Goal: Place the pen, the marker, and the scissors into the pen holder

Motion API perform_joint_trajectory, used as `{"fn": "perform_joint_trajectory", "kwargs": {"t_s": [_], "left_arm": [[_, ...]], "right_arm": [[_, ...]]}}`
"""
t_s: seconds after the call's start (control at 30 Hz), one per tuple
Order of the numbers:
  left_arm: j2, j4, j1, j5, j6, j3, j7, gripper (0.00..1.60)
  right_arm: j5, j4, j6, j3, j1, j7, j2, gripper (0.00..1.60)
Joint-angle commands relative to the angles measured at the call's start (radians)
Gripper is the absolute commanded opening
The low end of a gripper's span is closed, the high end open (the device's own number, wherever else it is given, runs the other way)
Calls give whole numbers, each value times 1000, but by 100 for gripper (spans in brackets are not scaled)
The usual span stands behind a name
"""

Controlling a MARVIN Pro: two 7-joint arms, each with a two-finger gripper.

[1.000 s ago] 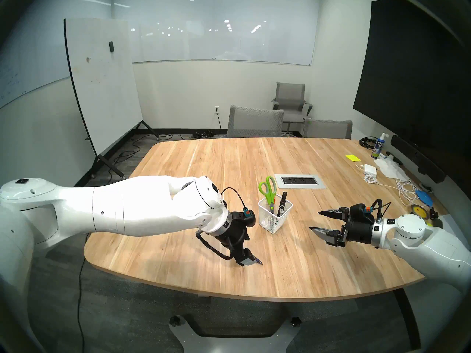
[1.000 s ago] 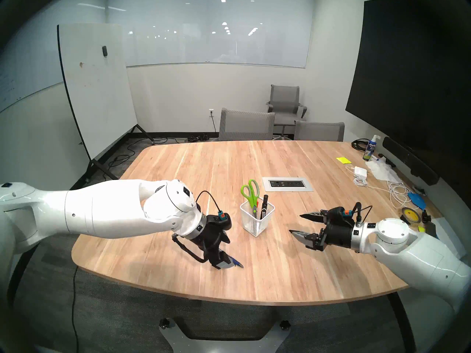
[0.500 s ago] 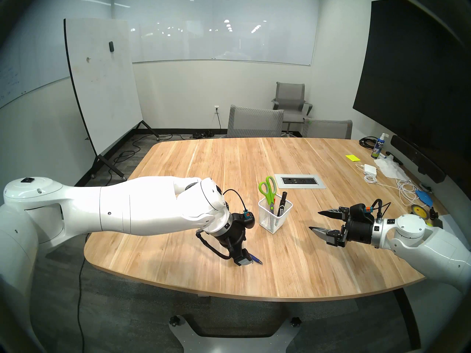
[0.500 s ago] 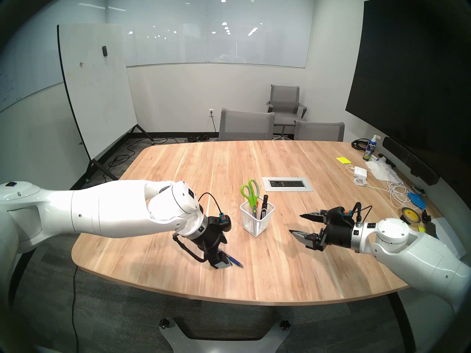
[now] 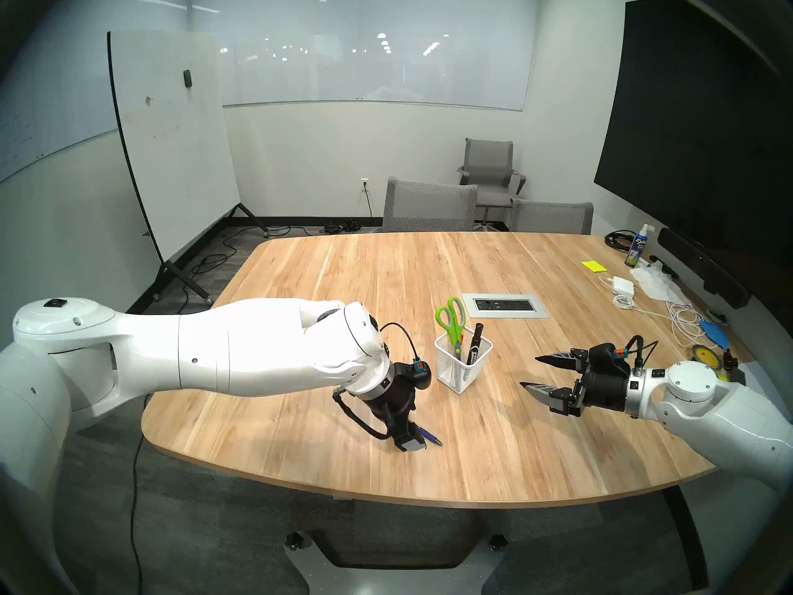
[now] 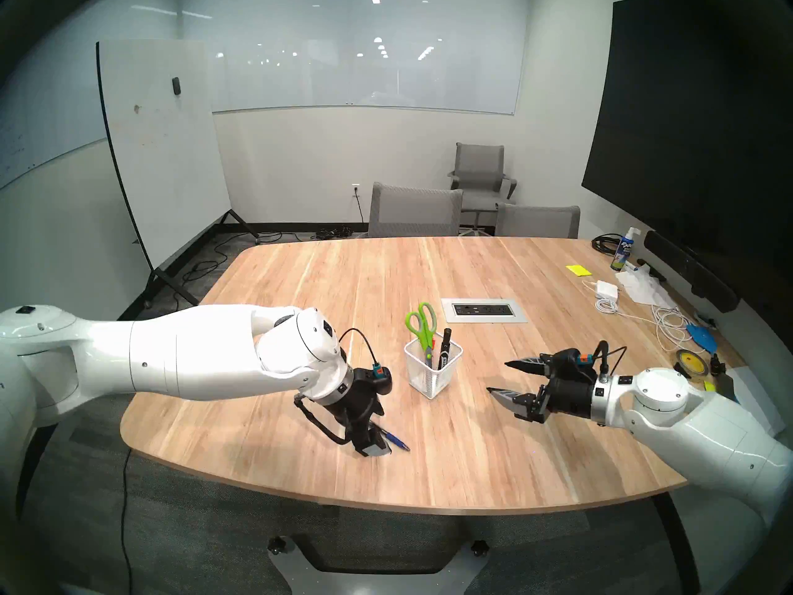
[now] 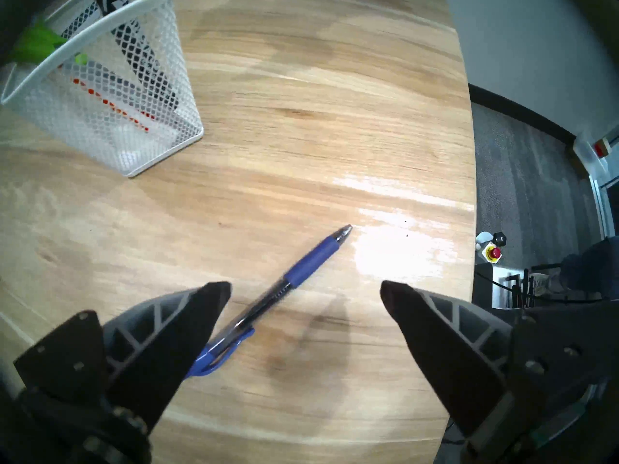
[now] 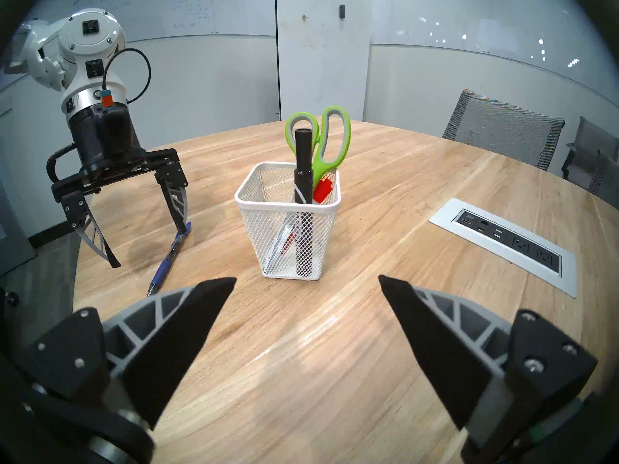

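While the left gripper (image 8: 149, 249) is spread over the pen (image 7: 284, 286) lying flat on the table (image 5: 493, 452), the barrel should be centred before closing. Scissors (image 8: 330, 142) and marker (image 8: 303, 172) stand in the pen holder (image 8: 288, 249); the right gripper (image 5: 532, 373) is held spread, empty.

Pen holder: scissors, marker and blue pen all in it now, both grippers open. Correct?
Not quite. The pen holder has the scissors and marker, but the blue pen lies on the table, partly between the fingers of the open left gripper, as the left wrist view shows. The right gripper is open too.
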Motion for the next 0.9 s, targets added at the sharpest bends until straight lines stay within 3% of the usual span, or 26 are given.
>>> {"fn": "perform_joint_trajectory", "kwargs": {"t_s": [0.0, 0.87], "left_arm": [[-19, 0, -4, -1, -1, 0, -17, 160], [-42, 34, 11, 26, 3, 28, -19, 160]], "right_arm": [[4, -6, -6, 12, 11, -1, 2, 160], [4, -6, -6, 12, 10, -2, 2, 160]]}}
